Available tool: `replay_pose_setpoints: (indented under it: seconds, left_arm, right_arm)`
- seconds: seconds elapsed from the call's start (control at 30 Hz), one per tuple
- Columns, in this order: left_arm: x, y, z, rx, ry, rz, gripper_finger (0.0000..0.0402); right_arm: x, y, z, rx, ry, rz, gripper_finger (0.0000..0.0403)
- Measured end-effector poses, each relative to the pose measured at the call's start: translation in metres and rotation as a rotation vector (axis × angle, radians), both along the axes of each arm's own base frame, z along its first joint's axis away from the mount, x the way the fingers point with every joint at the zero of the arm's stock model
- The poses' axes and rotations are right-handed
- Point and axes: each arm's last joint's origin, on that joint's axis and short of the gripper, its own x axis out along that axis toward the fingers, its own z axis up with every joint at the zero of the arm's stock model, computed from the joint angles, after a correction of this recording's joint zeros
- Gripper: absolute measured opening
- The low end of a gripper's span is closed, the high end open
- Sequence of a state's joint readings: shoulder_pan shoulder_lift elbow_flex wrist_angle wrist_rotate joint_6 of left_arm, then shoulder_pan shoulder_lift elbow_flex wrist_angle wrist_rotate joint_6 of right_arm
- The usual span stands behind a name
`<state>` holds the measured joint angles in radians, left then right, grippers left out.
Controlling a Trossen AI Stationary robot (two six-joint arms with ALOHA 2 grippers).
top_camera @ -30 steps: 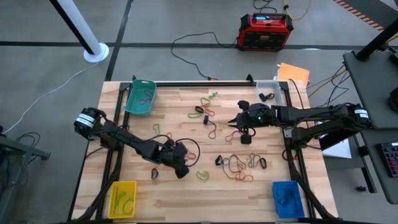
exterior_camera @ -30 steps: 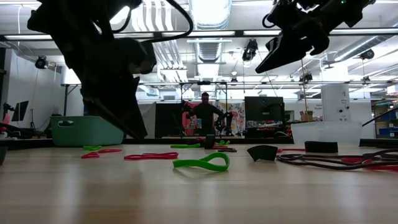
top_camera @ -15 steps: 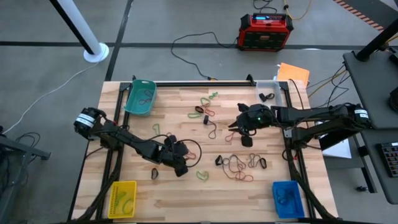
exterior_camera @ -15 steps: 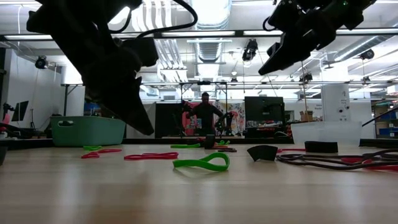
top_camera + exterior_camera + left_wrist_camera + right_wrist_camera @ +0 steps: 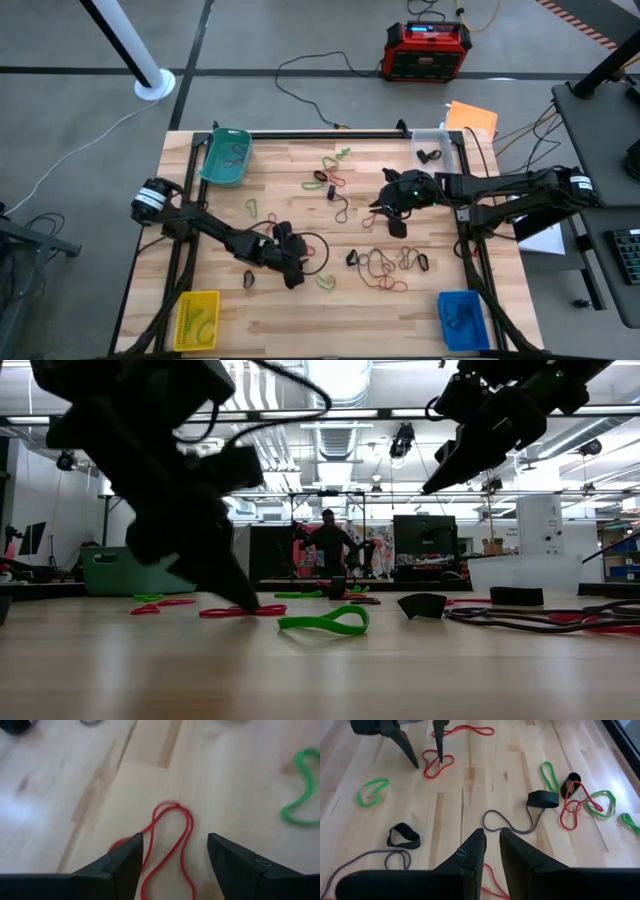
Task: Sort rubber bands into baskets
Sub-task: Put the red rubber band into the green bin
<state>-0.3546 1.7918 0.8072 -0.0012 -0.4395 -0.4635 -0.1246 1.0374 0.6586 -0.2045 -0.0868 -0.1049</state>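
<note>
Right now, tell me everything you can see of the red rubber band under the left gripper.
The red rubber band is a thin, floppy loop, pinched near the middle into a loose figure-eight. It looks like plain rubber and lies flat on the wooden table, clear of the green band nearby. The left gripper is open and straddles it, one finger over the band's edge, the other beside it. In the right wrist view, both fingertips reach down to the band; whether they touch it I cannot tell.
</note>
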Motion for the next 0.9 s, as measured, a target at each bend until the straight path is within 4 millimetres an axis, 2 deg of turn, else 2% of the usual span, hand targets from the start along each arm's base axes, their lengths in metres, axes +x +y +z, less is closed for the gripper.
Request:
replay_pose_setpoints:
  seconds: [0.23,0.33,0.5,0.73,0.9]
  left_arm:
    - [0.0019,-0.0006,-0.0084,0.007,0.012,0.012,0.0205]
    - [0.0018,-0.0005,-0.0087,0.002,0.012,0.018,0.0192]
    - [-0.0001,-0.0001,-0.0109,-0.014,0.017,0.033,0.0135]
    - [-0.0008,0.0006,-0.0117,-0.008,0.024,0.043,0.0014]
    - [0.0009,0.0011,-0.0032,0.016,0.003,0.044,0.0003]
  right_arm:
    - [0.0,0.0,-0.0001,-0.006,0.0,0.005,0.0052]
    - [0.0001,0.0,-0.0001,-0.008,0.0,0.006,0.0052]
    - [0.0001,0.0,0.0001,-0.009,-0.002,0.006,0.0052]
    - [0.0005,-0.0001,0.0009,-0.022,-0.011,0.015,0.0052]
    - [-0.0011,0.0001,0.0033,-0.024,-0.022,0.016,0.0047]
